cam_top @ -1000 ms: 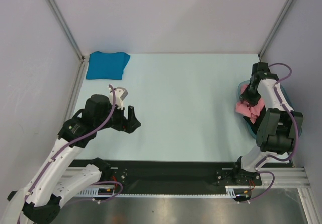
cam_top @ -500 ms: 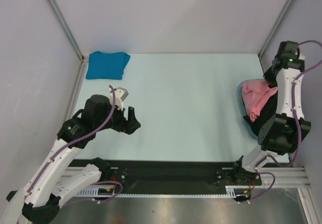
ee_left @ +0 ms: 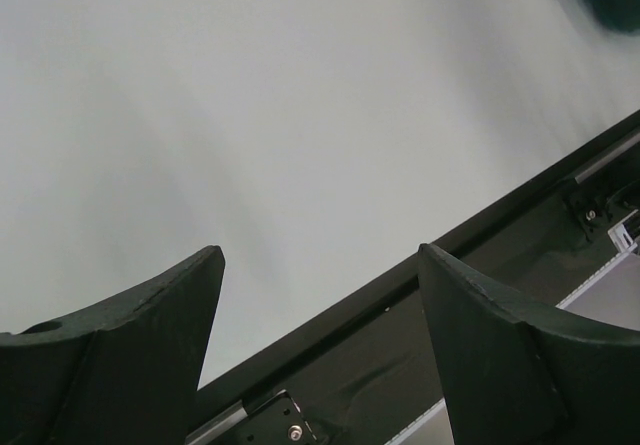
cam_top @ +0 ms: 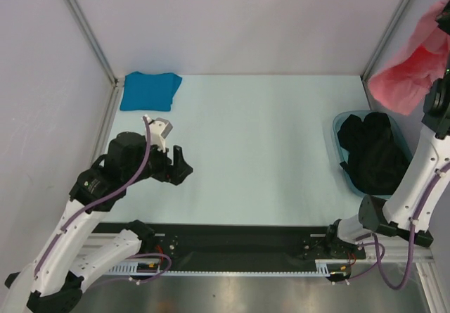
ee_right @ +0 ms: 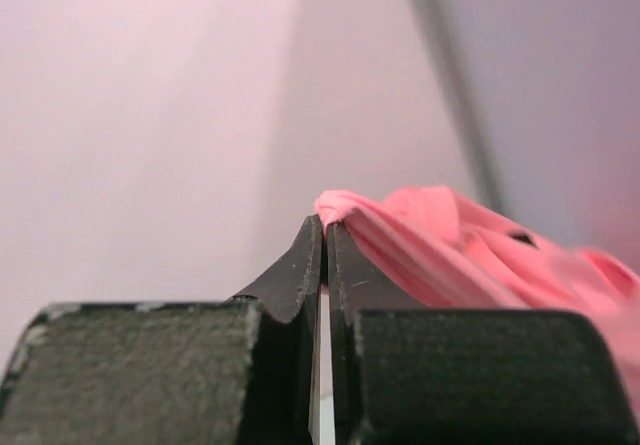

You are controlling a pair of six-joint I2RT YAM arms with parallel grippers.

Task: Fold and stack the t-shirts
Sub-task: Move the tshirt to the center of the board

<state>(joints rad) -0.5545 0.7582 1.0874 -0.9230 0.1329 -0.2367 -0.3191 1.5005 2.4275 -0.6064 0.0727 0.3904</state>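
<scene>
The salmon pink t-shirt (cam_top: pixel 408 70) hangs in the air at the far right, bunched, well above the table. My right gripper (ee_right: pixel 325 227) is shut on a fold of the pink t-shirt (ee_right: pixel 450 240); in the top view the gripper itself is out of frame at the right edge. The teal-blue t-shirt (cam_top: pixel 149 90) lies folded at the table's back left corner. My left gripper (cam_top: pixel 178 166) is open and empty, well above the table's near left; its wrist view shows both fingers (ee_left: pixel 150 335) spread over the bare table.
A translucent teal tub (cam_top: pixel 342 160) stands at the right with a black garment (cam_top: pixel 373 155) in it. The black front rail (cam_top: pixel 232 239) runs along the near edge. Grey walls and metal corner posts (cam_top: pixel 84 28) enclose the table.
My right arm has swung up, lifting the pink t-shirt out of the tub into the air and uncovering the black garment. My left arm shifted slightly left.
</scene>
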